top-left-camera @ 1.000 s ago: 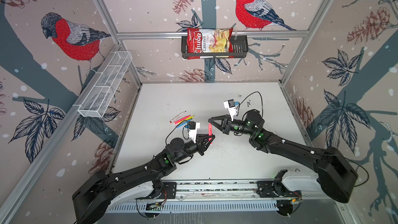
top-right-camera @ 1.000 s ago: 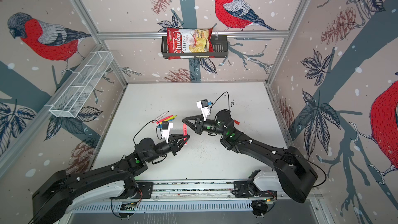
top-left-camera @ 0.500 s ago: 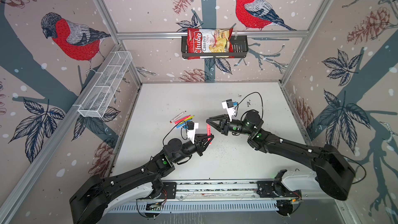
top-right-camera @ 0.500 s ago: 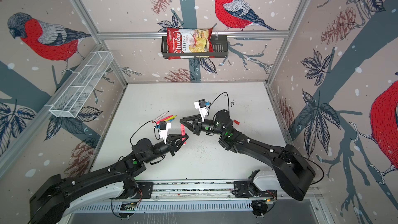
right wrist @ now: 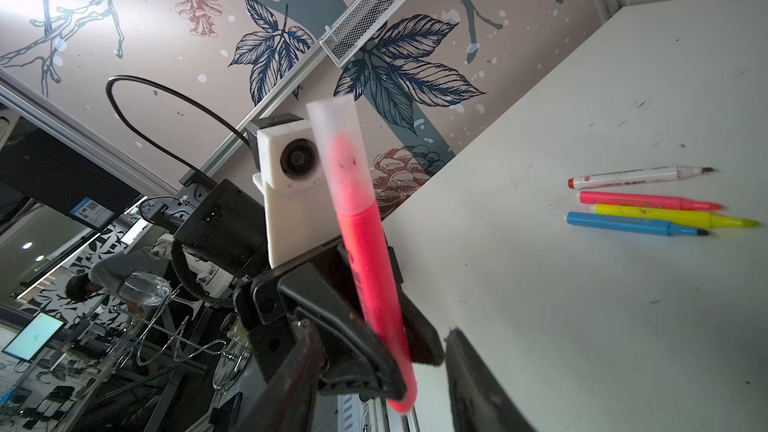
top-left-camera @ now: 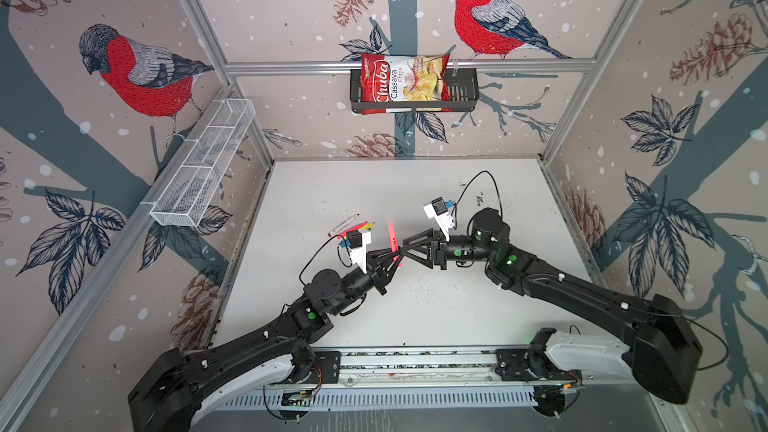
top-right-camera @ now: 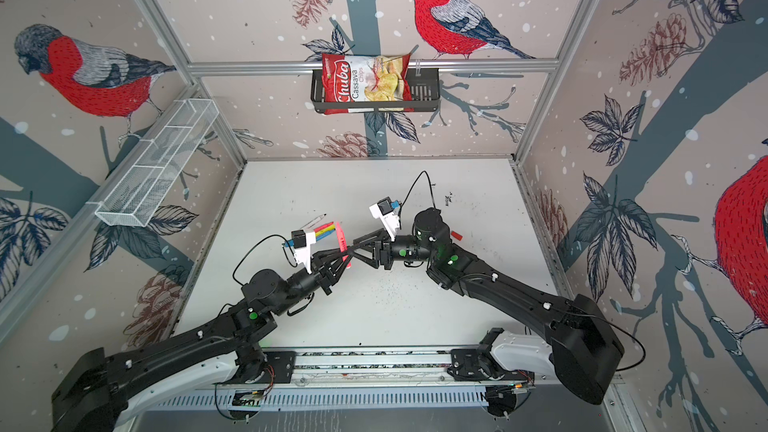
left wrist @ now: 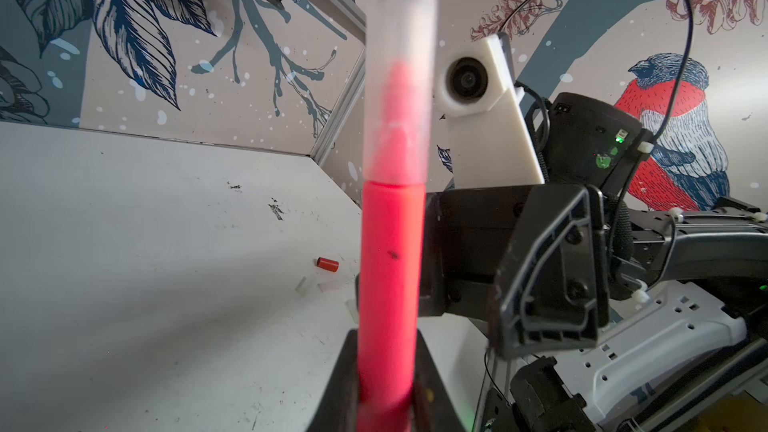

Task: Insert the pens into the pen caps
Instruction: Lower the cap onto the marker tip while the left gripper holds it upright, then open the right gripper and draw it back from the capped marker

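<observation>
My left gripper (top-left-camera: 394,254) (left wrist: 386,388) is shut on the lower barrel of a pink pen (top-left-camera: 391,236) (left wrist: 390,276), which stands upright above the table. A translucent pen cap (left wrist: 399,76) (right wrist: 337,139) sits over its tip. My right gripper (top-left-camera: 405,249) (right wrist: 390,392) is open, and its jaws stand apart on either side of the pen's bottom end. In the right wrist view, a white pen with red ends (right wrist: 640,175), a pink pen (right wrist: 648,201), a yellow pen (right wrist: 673,218) and a blue pen (right wrist: 636,227) lie side by side on the table. A red cap (left wrist: 327,263) (top-right-camera: 456,235) and two translucent caps (left wrist: 301,285) lie under the right arm.
A white wire basket (top-left-camera: 203,168) hangs on the left wall. A black wall basket (top-left-camera: 461,95) at the back holds a chips bag (top-left-camera: 403,83). The arms' mounting rail (top-left-camera: 415,367) runs along the table's front edge.
The right gripper's jaws have opened from shut. The left gripper and the pink pen have shifted slightly left. The left gripper still holds the pen.
</observation>
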`<state>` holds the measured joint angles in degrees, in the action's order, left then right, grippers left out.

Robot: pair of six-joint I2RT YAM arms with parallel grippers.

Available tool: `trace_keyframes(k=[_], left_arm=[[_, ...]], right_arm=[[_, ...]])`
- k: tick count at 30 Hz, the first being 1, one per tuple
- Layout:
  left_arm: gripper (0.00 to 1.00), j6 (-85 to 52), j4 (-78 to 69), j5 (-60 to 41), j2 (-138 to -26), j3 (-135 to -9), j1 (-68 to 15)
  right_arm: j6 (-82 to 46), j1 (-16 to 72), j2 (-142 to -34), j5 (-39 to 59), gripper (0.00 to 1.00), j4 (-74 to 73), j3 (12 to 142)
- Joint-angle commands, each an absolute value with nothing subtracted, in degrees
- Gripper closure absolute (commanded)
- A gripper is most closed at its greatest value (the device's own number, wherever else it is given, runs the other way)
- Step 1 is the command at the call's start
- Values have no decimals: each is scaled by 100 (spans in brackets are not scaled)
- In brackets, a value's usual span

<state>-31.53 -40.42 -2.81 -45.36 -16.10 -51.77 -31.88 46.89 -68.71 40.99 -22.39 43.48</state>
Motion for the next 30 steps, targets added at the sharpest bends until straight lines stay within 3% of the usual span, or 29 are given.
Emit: trace_keyframes(k=[1,12,30], left_arm=[[100,-2984,-3945,-200,-4522,-1658,-5168],[100,-3147,-4043,-437,-4750,-1579,-5176],[100,-3164,-4050,-548,-4991,-1651,-5216]], right_arm=[[-2836,4616,-6774,3780,44,-1635,4586],[-2566,4412,-6996,3410,35,-1014,5537],[-2401,4762,-7981,3340,38,-549,6527]])
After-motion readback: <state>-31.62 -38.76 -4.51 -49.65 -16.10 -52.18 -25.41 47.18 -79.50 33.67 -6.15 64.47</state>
